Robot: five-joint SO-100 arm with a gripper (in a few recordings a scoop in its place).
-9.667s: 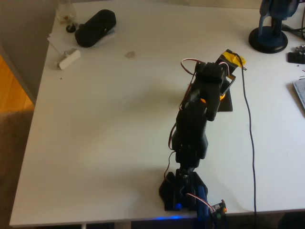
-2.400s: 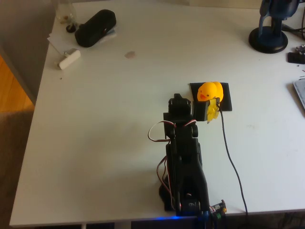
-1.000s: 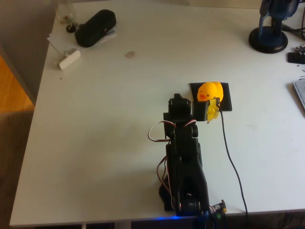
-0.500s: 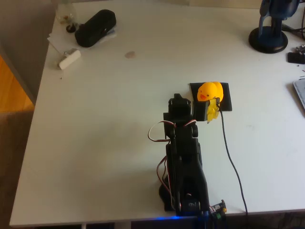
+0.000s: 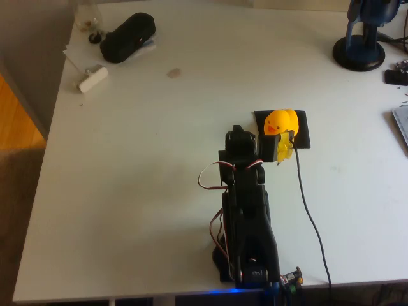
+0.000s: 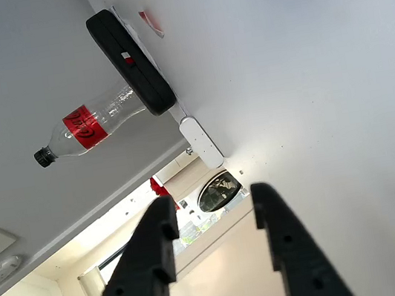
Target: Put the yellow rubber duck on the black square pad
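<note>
The yellow rubber duck point(image 5: 280, 121) is seen right of centre in the overhead view, seated on the black square pad point(image 5: 303, 136), whose dark surface shows to the duck's right and below it. The black arm point(image 5: 245, 210) is folded at the lower centre of that frame, and a yellow-taped part beside its upper end lies just below the duck, partly overlapping the pad's lower left edge. A thin black cable point(image 5: 309, 210) is seen running from there down to the desk's lower edge. On the white desk point(image 5: 159, 191), a bulky black case point(image 5: 127, 37) lies at the upper left with a small white block point(image 5: 93, 78) just below it, and a faint brownish stain point(image 5: 173, 73) is visible to their right. A dark blue stand point(image 5: 360, 48) occupies the upper right corner. In the wrist view, the gripper point(image 6: 212, 213) is seen parted, with nothing between its fingers; the black case point(image 6: 131, 61) and the white block point(image 6: 201, 141) appear above it, along with a clear plastic bottle point(image 6: 93, 127) carrying a red label whose black script cannot be read with certainty.
</note>
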